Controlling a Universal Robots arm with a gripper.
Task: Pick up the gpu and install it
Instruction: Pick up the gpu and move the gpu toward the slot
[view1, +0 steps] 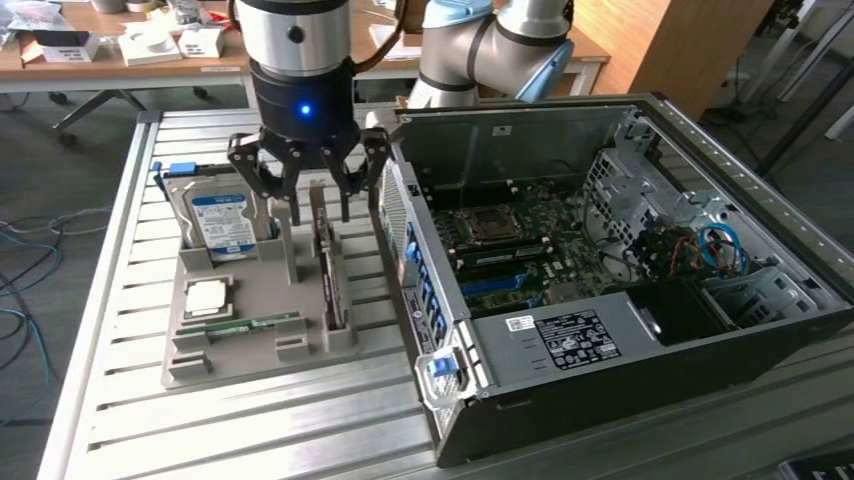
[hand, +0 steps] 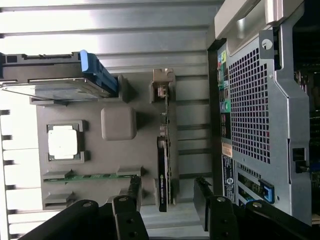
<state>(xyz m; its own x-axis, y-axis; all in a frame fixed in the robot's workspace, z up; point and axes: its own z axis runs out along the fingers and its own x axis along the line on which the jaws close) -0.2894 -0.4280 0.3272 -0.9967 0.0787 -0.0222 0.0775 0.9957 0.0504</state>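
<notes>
Hand (view1: 316, 203) hangs with fingers apart over the top edge of the upright gpu (view1: 330, 270), near the computer case (view1: 441, 300).

The work surface was a slatted metal table (view1: 240, 430). Two items rested directly on it. A grey moulded parts tray (view1: 254, 352) lay flat toward the exterior view's left. An open computer case (view1: 641, 385) lay on its side toward the exterior view's right, just beside the tray, with a narrow strip of bare slats between them.
</notes>
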